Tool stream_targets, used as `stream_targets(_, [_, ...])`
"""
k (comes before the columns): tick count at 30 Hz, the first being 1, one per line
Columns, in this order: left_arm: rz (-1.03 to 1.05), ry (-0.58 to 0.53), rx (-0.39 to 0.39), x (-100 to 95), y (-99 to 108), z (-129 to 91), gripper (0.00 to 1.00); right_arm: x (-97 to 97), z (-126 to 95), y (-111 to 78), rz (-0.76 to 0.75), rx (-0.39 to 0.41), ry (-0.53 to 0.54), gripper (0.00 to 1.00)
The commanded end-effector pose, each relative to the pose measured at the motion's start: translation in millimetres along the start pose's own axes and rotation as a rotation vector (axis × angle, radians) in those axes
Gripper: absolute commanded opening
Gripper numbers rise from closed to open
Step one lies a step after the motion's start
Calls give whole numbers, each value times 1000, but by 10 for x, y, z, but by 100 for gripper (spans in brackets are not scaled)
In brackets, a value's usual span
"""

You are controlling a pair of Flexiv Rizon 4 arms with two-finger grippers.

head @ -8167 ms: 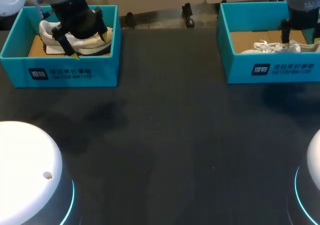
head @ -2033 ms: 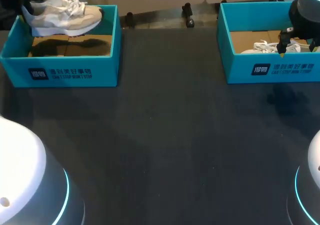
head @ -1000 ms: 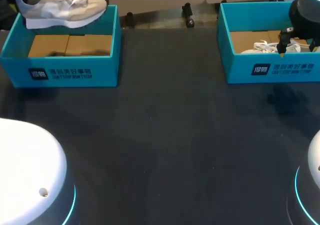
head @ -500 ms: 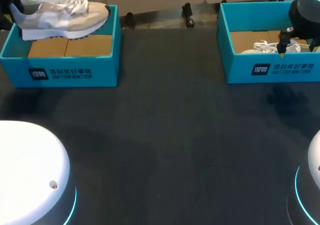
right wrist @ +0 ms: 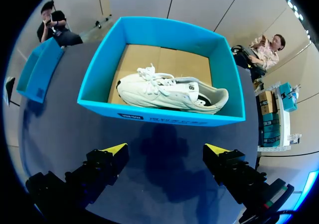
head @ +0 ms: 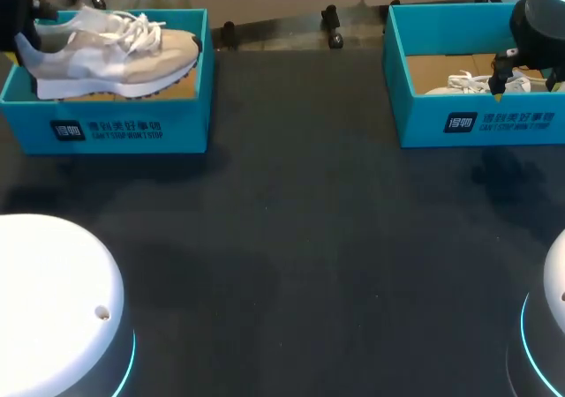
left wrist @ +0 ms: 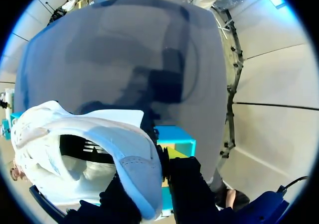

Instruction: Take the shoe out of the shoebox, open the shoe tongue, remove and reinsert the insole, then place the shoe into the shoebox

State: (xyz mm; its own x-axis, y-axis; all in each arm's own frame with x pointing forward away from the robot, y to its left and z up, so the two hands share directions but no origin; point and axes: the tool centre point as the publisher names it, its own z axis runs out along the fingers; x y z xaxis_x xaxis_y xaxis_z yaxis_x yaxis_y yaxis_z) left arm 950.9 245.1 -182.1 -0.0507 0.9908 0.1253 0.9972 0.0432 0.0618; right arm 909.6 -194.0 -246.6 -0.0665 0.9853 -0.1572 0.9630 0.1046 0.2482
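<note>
A white and beige shoe (head: 110, 51) hangs tilted over the left teal shoebox (head: 115, 131), toe toward the table's middle. My left gripper (left wrist: 153, 191) is shut on its heel (left wrist: 134, 169), one dark finger on each side of the heel tab. In the head view that gripper shows only as a dark shape at the far left edge. A second white shoe (right wrist: 172, 92) lies on its side in the right teal shoebox (right wrist: 159, 115). My right gripper (right wrist: 166, 149) hovers open above that box's front wall (head: 481, 119), with nothing between its yellow tips.
Dark table cloth (head: 300, 238) spreads between and in front of the two boxes. The left box's cardboard floor (head: 181, 86) shows under the lifted shoe. My arms' white bases (head: 53, 309) stand at the near corners.
The left arm has lowered the shoe and carried it forward and rightward, from above the box's back wall to over its inside. The right arm has moved a little and opened its gripper wider.
</note>
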Motion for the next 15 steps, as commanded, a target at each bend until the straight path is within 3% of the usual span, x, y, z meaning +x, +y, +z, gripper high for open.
stream_targets(1, [-1, -2, -109, -15, -226, -70, 0, 2, 2, -6, 1, -1, 0, 100])
stream_targets(15, [34, -14, -99, -356, -765, -174, 0, 2, 2, -6, 1, -1, 0, 100])
